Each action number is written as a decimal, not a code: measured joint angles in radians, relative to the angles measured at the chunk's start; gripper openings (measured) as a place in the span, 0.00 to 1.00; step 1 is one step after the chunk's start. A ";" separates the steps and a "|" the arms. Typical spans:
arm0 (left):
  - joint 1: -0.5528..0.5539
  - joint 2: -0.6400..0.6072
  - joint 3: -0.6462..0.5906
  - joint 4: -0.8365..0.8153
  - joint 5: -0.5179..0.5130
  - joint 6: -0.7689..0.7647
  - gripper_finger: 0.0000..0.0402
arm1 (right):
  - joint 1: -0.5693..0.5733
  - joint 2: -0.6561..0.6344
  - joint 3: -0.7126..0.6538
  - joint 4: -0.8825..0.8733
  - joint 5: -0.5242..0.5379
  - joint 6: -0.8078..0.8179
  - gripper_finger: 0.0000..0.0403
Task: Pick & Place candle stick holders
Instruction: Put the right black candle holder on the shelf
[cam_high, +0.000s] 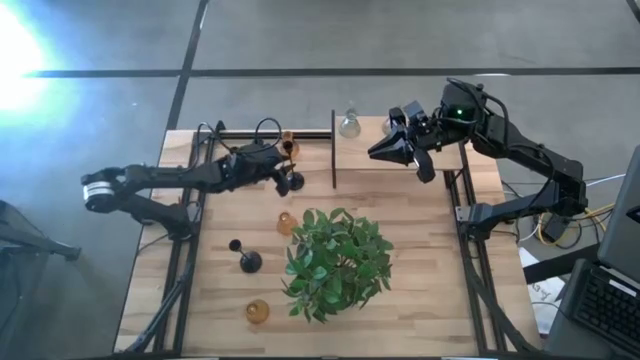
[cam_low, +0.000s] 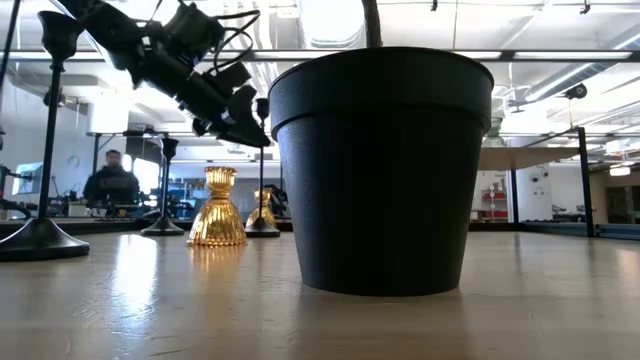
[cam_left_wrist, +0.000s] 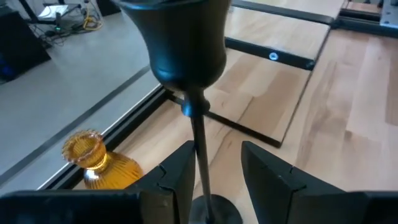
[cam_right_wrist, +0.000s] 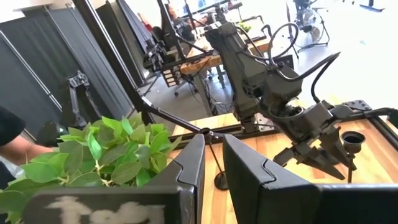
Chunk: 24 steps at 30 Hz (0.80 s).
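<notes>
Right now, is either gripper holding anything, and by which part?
Nothing is clamped. The left gripper is open, its fingers either side of a black candle stick holder's thin stem below the cup. The right gripper is open and empty.

Pale wood table (cam_high: 430, 300) (matt); ribbed amber glass holder (cam_low: 218, 208), glossy.

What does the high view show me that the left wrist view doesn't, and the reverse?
Only the high view shows the leafy plant, the clear glass holder past the divider, another black holder, two more amber ones, and the right gripper. Only the left wrist view shows the left gripper's open fingers straddling the black holder's stem. Both show that holder and the amber holder beside it.
</notes>
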 joint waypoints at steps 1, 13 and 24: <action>0.002 0.003 0.000 0.004 -0.009 0.000 0.33 | 0.000 0.000 0.000 0.000 0.000 0.000 0.13; 0.028 -0.003 0.001 0.075 -0.032 -0.021 0.31 | 0.000 0.000 0.000 -0.001 0.002 -0.003 0.13; 0.028 -0.003 0.001 0.081 -0.008 -0.055 0.04 | 0.000 0.000 0.000 -0.001 0.021 -0.002 0.13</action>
